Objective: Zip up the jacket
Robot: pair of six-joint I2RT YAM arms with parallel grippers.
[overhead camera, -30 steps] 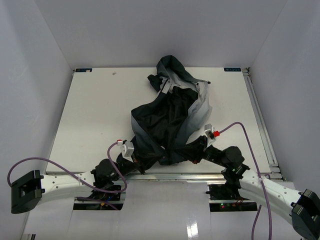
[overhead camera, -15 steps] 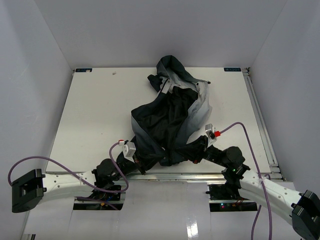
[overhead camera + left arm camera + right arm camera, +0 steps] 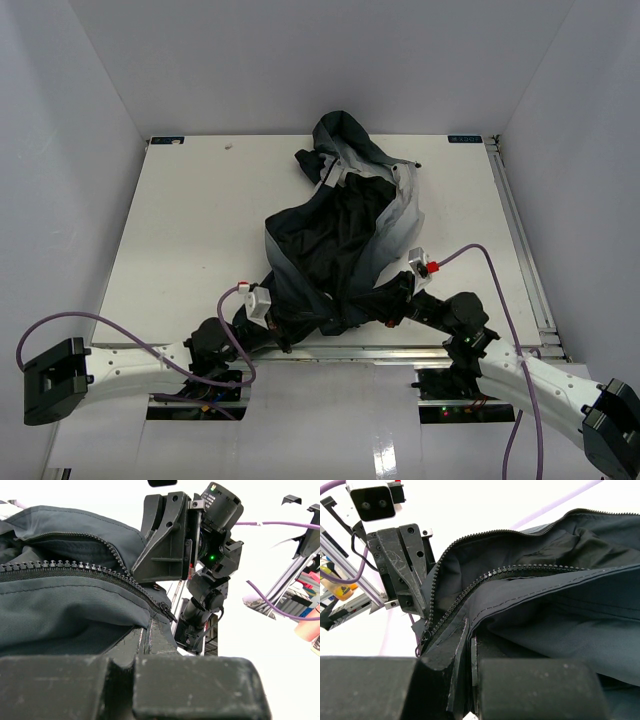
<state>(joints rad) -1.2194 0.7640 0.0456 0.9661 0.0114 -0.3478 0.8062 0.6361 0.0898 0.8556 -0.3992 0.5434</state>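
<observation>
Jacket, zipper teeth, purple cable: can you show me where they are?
jacket (image 3: pixel 340 230): top view, dark middle fabric.
zipper teeth (image 3: pixel 520 569): right wrist view, middle of the row.
purple cable (image 3: pixel 478 246): top view, top of its loop.

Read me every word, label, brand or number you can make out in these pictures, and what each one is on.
No text is legible in any view.
The far-left blue tag on the table: too small to read.
The far-right blue tag: too small to read.
The jacket: no print or brand shows.
</observation>
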